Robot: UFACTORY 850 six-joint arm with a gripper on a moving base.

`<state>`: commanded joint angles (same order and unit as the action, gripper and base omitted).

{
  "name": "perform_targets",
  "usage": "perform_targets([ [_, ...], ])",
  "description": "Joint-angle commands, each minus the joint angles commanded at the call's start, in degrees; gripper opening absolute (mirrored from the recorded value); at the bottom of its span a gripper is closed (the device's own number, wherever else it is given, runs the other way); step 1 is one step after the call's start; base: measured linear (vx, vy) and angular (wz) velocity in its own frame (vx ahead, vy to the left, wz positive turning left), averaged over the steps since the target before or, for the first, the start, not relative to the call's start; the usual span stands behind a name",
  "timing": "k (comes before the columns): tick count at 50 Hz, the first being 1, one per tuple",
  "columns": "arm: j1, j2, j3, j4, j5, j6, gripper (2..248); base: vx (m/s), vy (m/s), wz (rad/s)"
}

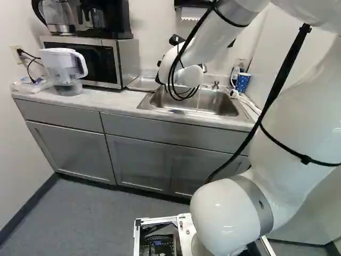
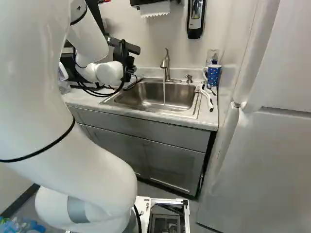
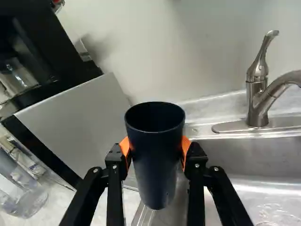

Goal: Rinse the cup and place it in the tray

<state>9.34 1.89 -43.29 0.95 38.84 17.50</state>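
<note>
In the right base view my gripper (image 2: pixel 125 60) is at the sink's left side, partly hidden by the arm. In the wrist view the gripper (image 3: pixel 156 150) is shut on a dark blue cup (image 3: pixel 155 165), an orange pad pressed to each side. The cup's mouth shows; its inside is dark. It hangs near the corner of the steel sink (image 3: pixel 244 188), on the microwave side. A thin water stream (image 2: pixel 164 93) falls from the faucet (image 2: pixel 165 65) into the sink (image 2: pixel 141 94). I cannot make out the tray for certain.
Beside the cup stands the microwave (image 3: pixel 80 122), with a coffee maker (image 3: pixel 42 52) on top. A water pitcher (image 1: pixel 63 69) is on the counter (image 1: pixel 106 98). Right of the sink are a blue dotted mug (image 2: pixel 213 75) and a white-handled brush (image 2: pixel 208 99). A wall rises behind.
</note>
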Motion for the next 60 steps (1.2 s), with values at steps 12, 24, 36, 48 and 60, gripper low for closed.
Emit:
perform_targets([
  [12, 0.0, 0.0, 0.0, 0.0, 0.0, -7.2, 122, 0.0, 0.0, 0.0],
  [24, 0.0, 0.0, 0.0, 0.0, 0.0, -14.4, 122, 0.0, 0.0, 0.0],
  [36, 0.0, 0.0, 0.0, 0.0, 0.0, -20.5, 122, 0.0, 0.0, 0.0],
  [48, 0.0, -0.2, -0.2, 0.0, 0.0, -20.5, 122, 0.0, 0.0, 0.0],
  [60, 0.8, -3.2, -3.2, 0.0, 0.0, -20.5, 122, 0.0, 0.0, 0.0],
])
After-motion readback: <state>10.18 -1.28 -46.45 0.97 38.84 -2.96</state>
